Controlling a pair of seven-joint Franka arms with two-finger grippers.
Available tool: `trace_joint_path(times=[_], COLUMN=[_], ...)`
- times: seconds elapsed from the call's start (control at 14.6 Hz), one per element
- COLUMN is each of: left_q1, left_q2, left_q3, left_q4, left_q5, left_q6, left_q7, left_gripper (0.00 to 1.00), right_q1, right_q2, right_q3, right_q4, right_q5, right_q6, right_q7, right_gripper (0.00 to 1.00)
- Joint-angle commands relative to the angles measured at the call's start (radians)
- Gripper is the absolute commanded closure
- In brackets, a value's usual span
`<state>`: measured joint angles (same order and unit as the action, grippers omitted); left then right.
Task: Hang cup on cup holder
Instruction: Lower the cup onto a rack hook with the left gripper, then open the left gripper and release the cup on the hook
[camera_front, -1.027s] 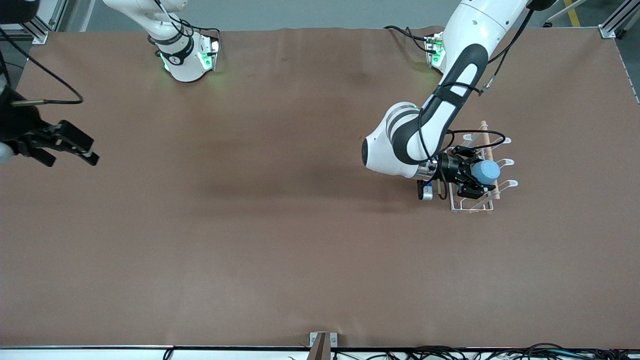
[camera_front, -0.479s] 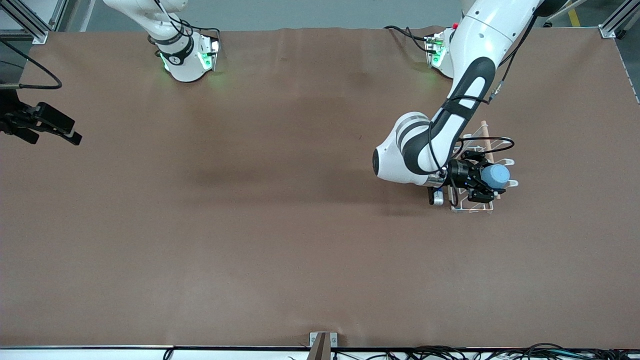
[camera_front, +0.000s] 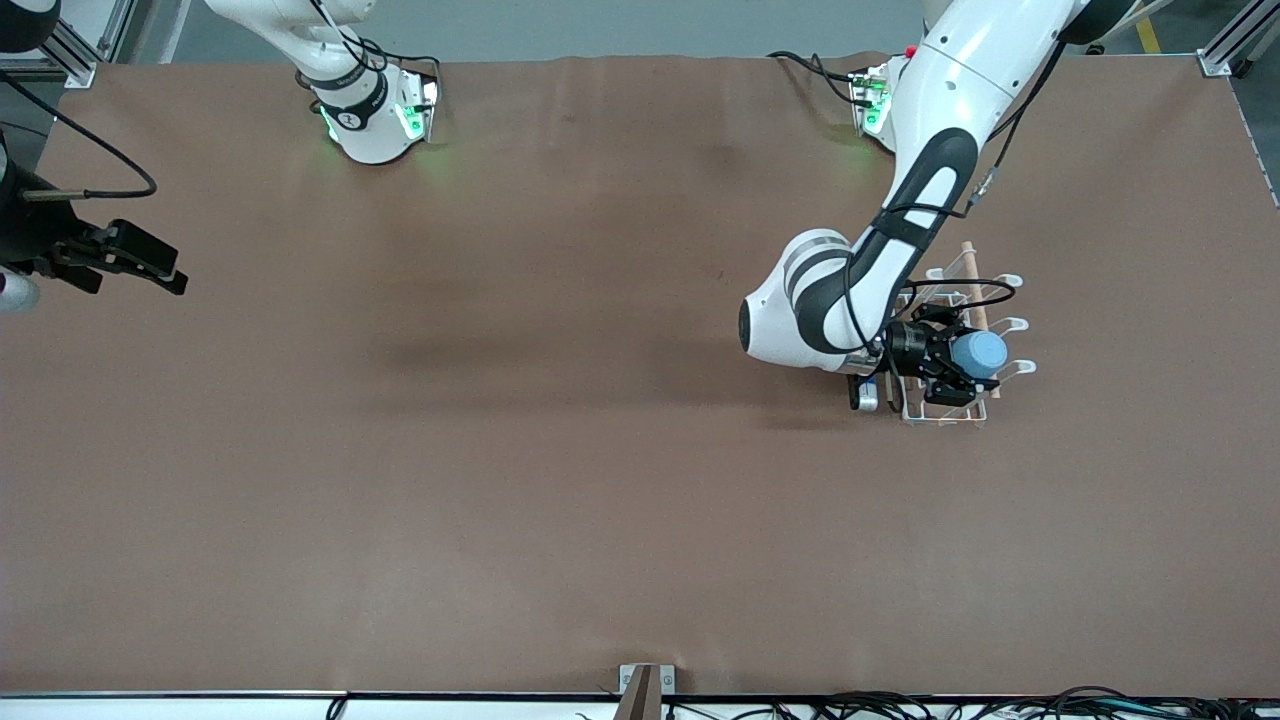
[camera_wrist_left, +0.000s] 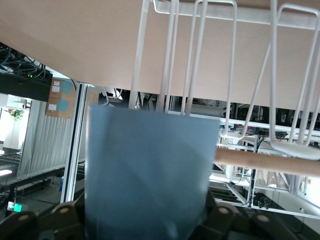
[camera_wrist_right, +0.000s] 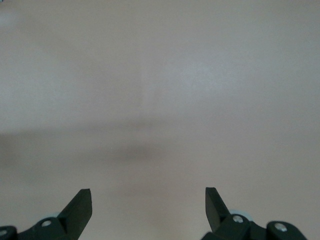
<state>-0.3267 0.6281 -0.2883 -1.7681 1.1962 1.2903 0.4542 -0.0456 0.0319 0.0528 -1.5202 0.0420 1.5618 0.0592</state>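
Note:
The light blue cup lies on its side between the fingers of my left gripper, which is opening around it over the white wire cup holder. In the left wrist view the cup fills the space between the jaws, with no gap showing at either side. The rack's wire prongs and wooden rod stand right beside the cup. Whether a prong is inside the cup is hidden. My right gripper hangs open and empty over the table edge at the right arm's end.
The cup holder stands on the brown table toward the left arm's end, with its wooden rod along the top. A small bracket sits at the table edge nearest the front camera.
The left gripper and cup pushed out over the rack, then drew back a little toward the right arm's end. The right gripper shifted at the table edge.

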Motion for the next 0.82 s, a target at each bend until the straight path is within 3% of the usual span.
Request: trace_joint_path(times=[0.0, 0.27, 0.75], left_q1=[-0.006, -0.009, -0.023], left_q2=[0.005, -0.005, -0.038], left_q3=[-0.006, -0.014, -0.022], left_q4=[0.013, 0.064, 0.416], left_q5=[0.016, -0.013, -0.429], left_q6=[-0.006, -0.009, -0.008], left_q7=[-0.046, -0.083, -0.38], left_gripper=[0.0, 0.0, 0.0], right_q1=[0.058, 0.09, 0.095], right_q2=[-0.024, -0.024, -0.015], right_q3=[-0.082, -0.11, -0.105], right_q4=[-0.035, -0.034, 0.011], right_q5=[-0.002, -0.008, -0.057], right_q6=[0.027, 0.027, 0.018], right_q7=[-0.051, -0.067, -0.058], right_gripper=[0.0, 0.0, 0.0])
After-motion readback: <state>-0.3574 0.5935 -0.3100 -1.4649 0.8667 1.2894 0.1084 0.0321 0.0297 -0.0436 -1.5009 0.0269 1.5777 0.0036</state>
